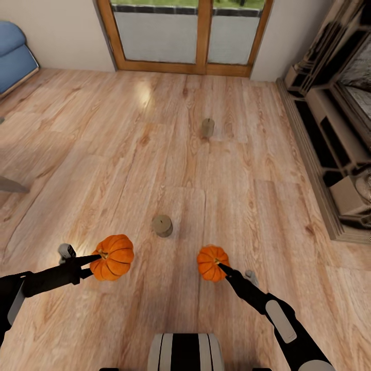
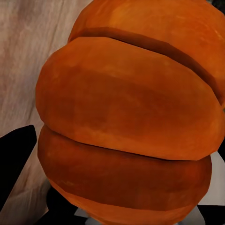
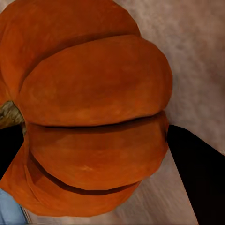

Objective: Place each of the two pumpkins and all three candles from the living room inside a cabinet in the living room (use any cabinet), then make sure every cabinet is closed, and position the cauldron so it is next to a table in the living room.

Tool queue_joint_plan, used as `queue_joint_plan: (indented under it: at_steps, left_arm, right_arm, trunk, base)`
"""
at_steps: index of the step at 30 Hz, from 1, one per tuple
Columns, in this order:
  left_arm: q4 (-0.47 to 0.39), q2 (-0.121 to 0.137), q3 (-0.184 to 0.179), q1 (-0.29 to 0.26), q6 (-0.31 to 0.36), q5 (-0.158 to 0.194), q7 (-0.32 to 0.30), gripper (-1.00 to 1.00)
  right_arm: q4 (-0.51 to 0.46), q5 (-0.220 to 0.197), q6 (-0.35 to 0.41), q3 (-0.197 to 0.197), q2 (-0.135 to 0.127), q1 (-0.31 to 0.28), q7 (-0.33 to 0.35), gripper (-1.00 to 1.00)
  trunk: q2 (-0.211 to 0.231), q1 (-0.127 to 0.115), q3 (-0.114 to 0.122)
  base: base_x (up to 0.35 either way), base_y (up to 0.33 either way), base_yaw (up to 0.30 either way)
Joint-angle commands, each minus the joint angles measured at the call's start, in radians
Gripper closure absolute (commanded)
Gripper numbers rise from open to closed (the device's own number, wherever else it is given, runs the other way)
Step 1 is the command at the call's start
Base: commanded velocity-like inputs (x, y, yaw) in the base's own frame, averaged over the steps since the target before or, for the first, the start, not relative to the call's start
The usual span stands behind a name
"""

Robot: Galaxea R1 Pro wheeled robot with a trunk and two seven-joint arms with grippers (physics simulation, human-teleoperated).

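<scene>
Pumpkins are sitting low in the frame: the left pumpkin (image 1: 112,256) held in the left gripper (image 1: 96,259), the right pumpkin (image 1: 212,263) in the right gripper (image 1: 220,266); both seeming light, rigid, best gripped across the ribs.

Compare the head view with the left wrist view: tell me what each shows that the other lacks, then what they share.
The head view alone takes in the room: two candles standing apart on the wooden floor, the second pumpkin at the right hand, glass doors and a blue seat.

The left wrist view alone gives the close-up: ribbed orange skin, with a dark finger alongside it.

Both show the left hand holding a pumpkin, with floor behind.
</scene>
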Motion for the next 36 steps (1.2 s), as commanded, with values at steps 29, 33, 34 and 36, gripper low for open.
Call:
queue_joint_plan:
  at_steps: [29,33,34,36]
  left_arm:
    - [0.0,0.001,-0.005,0.0,0.0,-0.008,0.0,1.0]
    - [0.001,0.001,-0.005,0.0,0.0,-0.009,0.0,1.0]
    - [0.0,0.001,-0.005,0.0,0.0,-0.009,0.0,1.0]
    - [0.0,0.001,-0.005,0.0,0.0,-0.01,0.0,1.0]
  right_arm:
    - [-0.006,0.002,-0.003,-0.008,0.005,0.002,0.062,1.0]
    - [-0.006,0.002,-0.004,-0.008,0.005,0.002,0.062,1.0]
    - [-0.006,0.002,-0.004,-0.008,0.005,0.002,0.062,1.0]
    - [-0.006,0.002,-0.004,-0.008,0.007,0.002,0.061,1.0]
  trunk:
    - [0.007,-0.013,0.112]
    - [0.008,-0.015,0.128]
    - [0.008,-0.015,0.132]
    - [0.008,-0.016,0.139]
  base:
    - [0.0,0.0,0.0]
    - [0.0,0.0,0.0]
    - [0.0,0.0,0.0]
    - [0.0,0.0,0.0]
